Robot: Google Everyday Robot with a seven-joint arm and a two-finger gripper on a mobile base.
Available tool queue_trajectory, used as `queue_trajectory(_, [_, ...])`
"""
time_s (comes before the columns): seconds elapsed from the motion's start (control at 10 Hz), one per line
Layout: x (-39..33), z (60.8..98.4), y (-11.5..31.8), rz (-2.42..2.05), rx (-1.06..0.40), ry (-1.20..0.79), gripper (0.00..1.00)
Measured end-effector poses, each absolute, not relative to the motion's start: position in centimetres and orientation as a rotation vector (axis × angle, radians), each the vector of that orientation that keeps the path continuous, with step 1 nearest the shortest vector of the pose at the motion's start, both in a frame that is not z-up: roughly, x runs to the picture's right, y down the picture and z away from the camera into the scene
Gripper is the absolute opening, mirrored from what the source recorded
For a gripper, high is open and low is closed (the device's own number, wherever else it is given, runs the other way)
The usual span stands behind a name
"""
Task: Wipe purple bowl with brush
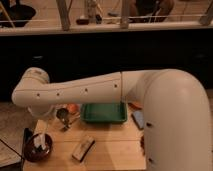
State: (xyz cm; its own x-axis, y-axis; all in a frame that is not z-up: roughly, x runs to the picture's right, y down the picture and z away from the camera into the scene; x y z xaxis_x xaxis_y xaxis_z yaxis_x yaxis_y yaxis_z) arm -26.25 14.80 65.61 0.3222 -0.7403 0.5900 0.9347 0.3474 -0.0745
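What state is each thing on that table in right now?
purple bowl: upright, at the table's near left corner.
gripper: raised well above the purple bowl.
brush: hidden, cannot tell.
green tray: open side up, at the table's back.
tan block: lying flat, apart from the bowl.

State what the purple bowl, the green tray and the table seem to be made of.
Purple bowl, with the gripper raised well above it: plastic or glazed ceramic, hard to say which; dark, smooth-looking wall. Green tray: likely plastic; one even colour, rounded moulded rim. Table: wood, matt; pale tan boards with faint plank lines.
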Motion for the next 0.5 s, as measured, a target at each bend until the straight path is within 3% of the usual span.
queue_trajectory(0.5, [-26.5, 69.2, 17.0, -1.129, -0.471, -0.536, 0.00])
